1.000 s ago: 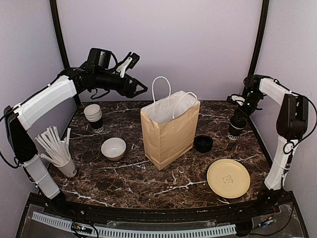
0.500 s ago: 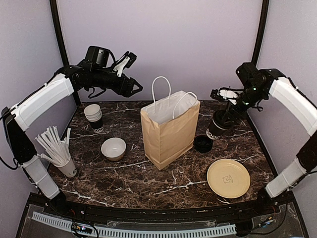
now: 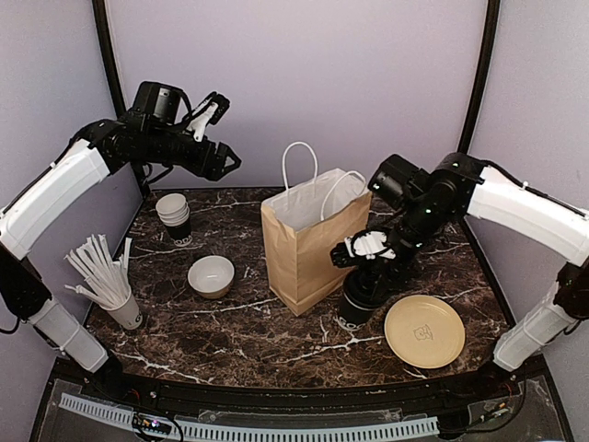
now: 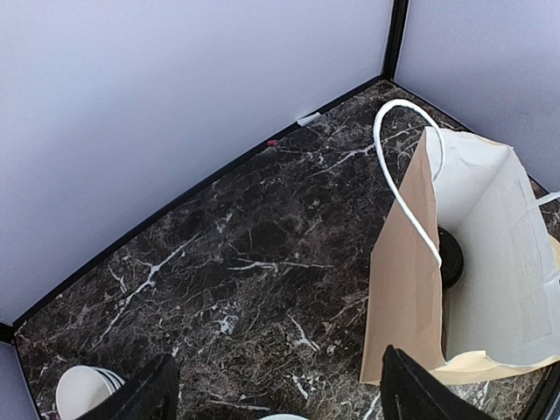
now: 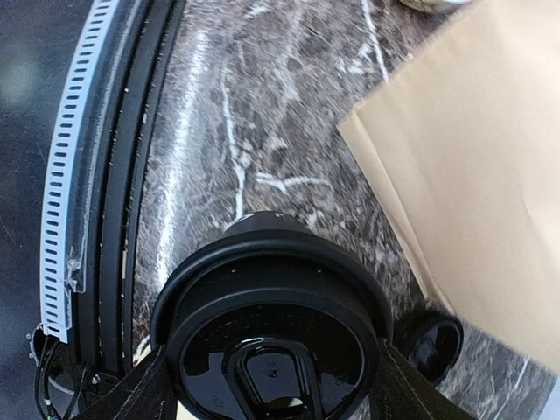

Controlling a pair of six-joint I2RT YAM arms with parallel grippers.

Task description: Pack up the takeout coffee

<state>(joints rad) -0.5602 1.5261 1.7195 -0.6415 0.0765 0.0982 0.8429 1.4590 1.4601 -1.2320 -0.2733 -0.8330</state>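
Note:
A black takeout coffee cup (image 3: 354,308) with a black lid (image 5: 271,341) is held by my right gripper (image 3: 365,273), which is shut on it just below the lid, one finger (image 5: 131,394) on each side. The cup hangs slightly tilted at the right front corner of the open brown paper bag (image 3: 313,241), between the bag and the yellow plate (image 3: 424,331). My left gripper (image 3: 225,162) stands open and empty, high over the back left of the table. In the left wrist view the bag (image 4: 398,289) lies to the right of that gripper (image 4: 276,404).
A stack of lidless cups (image 3: 173,217) stands at the back left, a white bowl (image 3: 211,274) in front of it, and a cup of white straws (image 3: 106,276) at the left edge. A round black object sits to the right of the bag. The table's front rail (image 5: 79,175) is near the held cup.
My right arm has carried the cup from the back right corner forward and left to the bag's front right corner. My left arm has drawn back to the left, staying open.

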